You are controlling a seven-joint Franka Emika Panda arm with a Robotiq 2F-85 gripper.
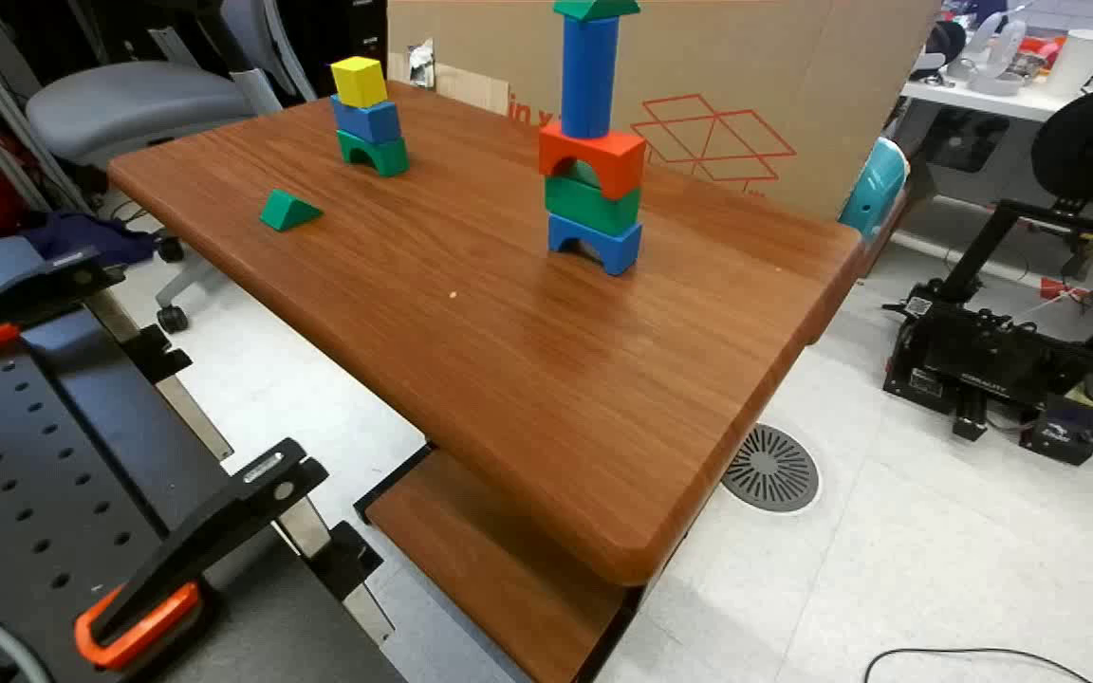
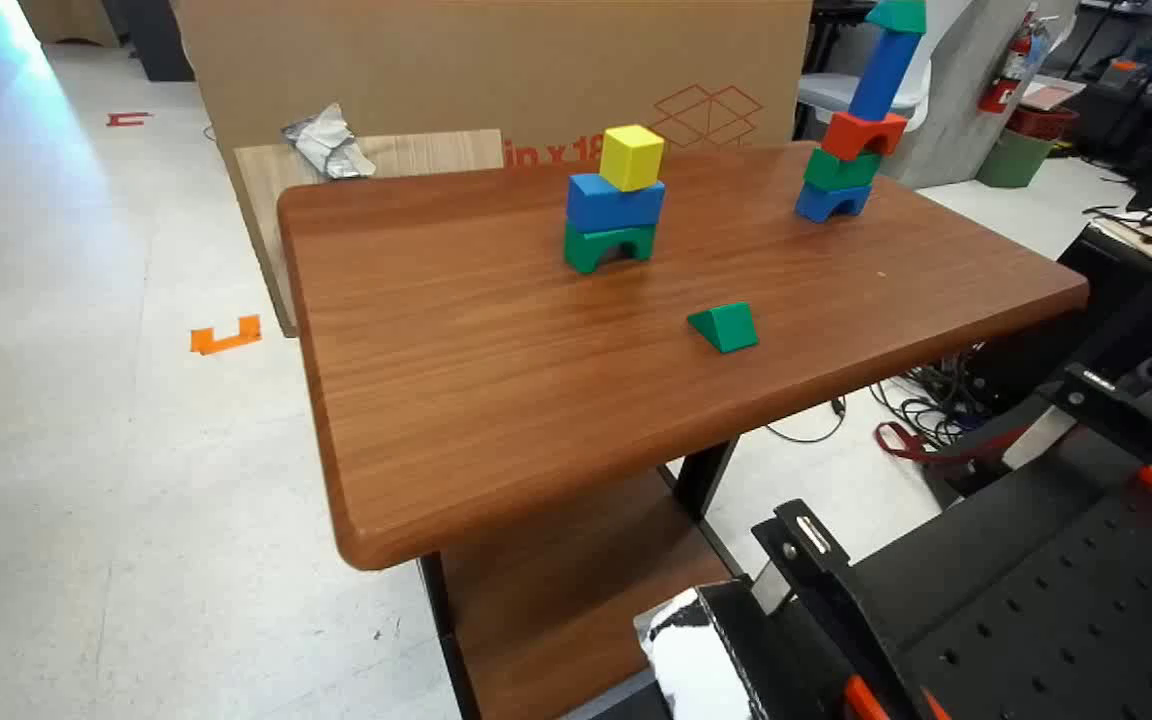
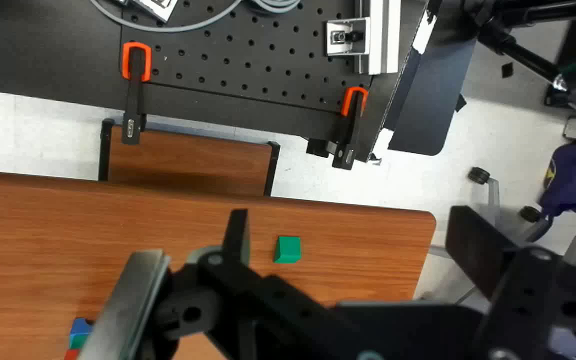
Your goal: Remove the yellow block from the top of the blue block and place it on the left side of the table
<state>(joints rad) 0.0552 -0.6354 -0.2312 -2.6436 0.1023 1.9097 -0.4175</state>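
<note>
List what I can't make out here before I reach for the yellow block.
Yellow block and blue block: not seen in the wrist view, behind the jaws or past the bottom edge, can't tell which.
Tall tower: jaws and bottom edge hide part of it, wrist view.
Peak of the green roof: cut off by the top edge in an exterior view.
Jaws: outside the frame in both exterior views.

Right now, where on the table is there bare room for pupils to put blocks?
On the table, from the stack under the yellow block and green wedge to the nearer short end; also from the tall tower to the opposite end. Tighter: between stack and wedge.
</note>
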